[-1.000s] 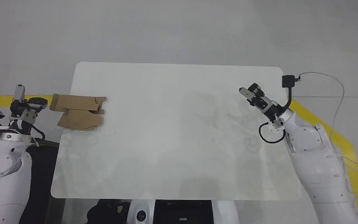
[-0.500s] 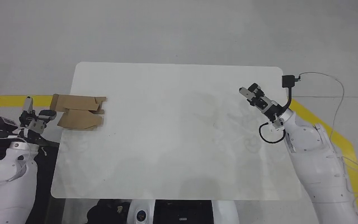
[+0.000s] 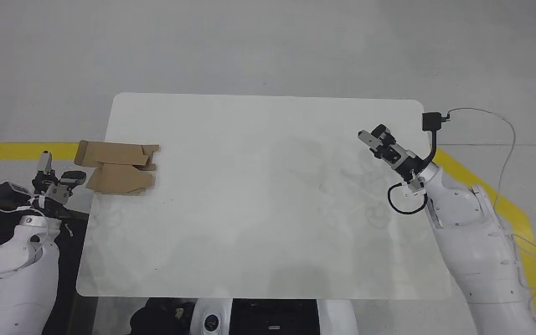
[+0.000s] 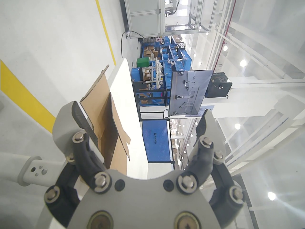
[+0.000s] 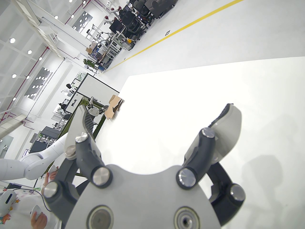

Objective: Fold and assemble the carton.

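1. The carton (image 3: pixel 117 167) is seen lying flat over the table's (image 3: pixel 268 218) left edge, with its long axis running left to right.
2. The left gripper (image 4: pixel 141 117), spread and empty, is placed just beside the carton's outer end.
3. The right gripper (image 3: pixel 378 139), also spread, is placed well apart from the carton, so the left is judged nearer.

White table (image 3: pixel 268 126) w/ rounded corners, yellow floor line (image 4: pixel 23 96), blue shelves (image 4: pixel 181 60) in bkgd, monitor (image 4: pixel 190 91) beside them
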You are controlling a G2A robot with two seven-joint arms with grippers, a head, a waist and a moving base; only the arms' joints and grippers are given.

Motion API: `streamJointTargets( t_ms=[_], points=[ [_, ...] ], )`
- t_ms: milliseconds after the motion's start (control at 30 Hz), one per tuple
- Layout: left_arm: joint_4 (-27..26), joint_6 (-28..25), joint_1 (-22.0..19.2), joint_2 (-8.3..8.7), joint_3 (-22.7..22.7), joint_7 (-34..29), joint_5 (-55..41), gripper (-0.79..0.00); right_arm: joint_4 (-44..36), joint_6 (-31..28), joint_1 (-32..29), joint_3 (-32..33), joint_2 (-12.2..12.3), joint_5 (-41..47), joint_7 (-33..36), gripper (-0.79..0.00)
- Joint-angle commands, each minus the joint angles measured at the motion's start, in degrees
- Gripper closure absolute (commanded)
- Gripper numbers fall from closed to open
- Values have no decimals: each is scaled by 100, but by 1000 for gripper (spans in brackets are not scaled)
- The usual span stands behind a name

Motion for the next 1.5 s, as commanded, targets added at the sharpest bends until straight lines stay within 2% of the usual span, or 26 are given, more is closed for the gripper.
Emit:
streamJointTargets(
  t_ms=[0, 200, 333, 633, 933, 967, 1033, 1067, 1100, 1167, 1367, 1467],
  points=[
    [0, 0, 0, 0, 0, 0, 0, -785, 0, 0, 0, 0, 0, 0, 0, -785],
    [-206, 143, -6, -31, 146, 228, 378, -785, 0, 0, 0, 0, 0, 0, 0, -785],
    [6, 131, -148, -41, 208, 449, 762, -785, 0, 0, 0, 0, 0, 0, 0, -785],
    [345, 52, -306, -71, 152, 486, 801, -785, 0, 0, 0, 0, 0, 0, 0, -785],
    [1009, -263, -914, -212, 652, 786, 1298, -785, 0, 0, 0, 0, 0, 0, 0, -785],
    [1113, -256, -991, -225, 686, 796, 1301, -677, 0, 0, 0, 0, 0, 0, 0, -785],
    [1289, -267, -1134, -246, 738, 790, 1325, -397, 0, 0, 0, 0, 0, 0, 0, -785],
    [1374, -266, -1198, -256, 757, 789, 1324, -320, 0, 0, 0, 0, 0, 0, 0, -785],
    [1448, -266, -1259, -265, 774, 777, 1317, -163, 0, 0, 0, 0, 0, 0, 0, -785],
    [1577, -278, -1359, -280, 800, 725, 1308, 0, 0, 0, 0, 0, 0, 0, 0, -785],
    [1889, -255, -1593, -304, 821, 555, 1268, 0, 0, 0, 0, 0, 0, 0, 0, -785],
    [1985, -98, -1683, -316, 804, 265, 1066, 0, 0, 0, 0, 0, 0, 0, 0, -785]
  ],
)
